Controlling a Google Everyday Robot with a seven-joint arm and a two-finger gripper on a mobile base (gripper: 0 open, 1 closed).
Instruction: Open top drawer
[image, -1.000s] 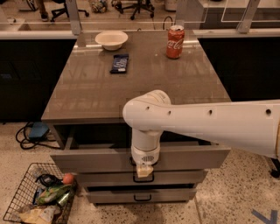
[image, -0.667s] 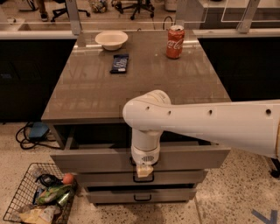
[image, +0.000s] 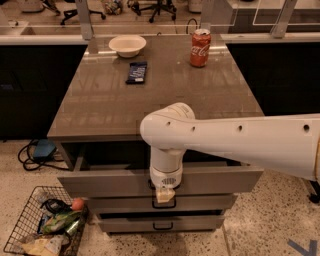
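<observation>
Here the claw (image: 165, 194) sits against the partly open top drawer (image: 100, 183).

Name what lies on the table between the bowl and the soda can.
Nothing: in the camera view, the table between bowl and soda can is bare. The gripper is down at the top drawer front.

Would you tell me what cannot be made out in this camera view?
- Camera view: the top drawer handle, mostly covered by the gripper at the drawer front.
- Camera view: the drawer's inside, dark beneath the table edge and the arm.
- Camera view: the wire basket contents, too small to name and cut off by the bottom edge.
</observation>
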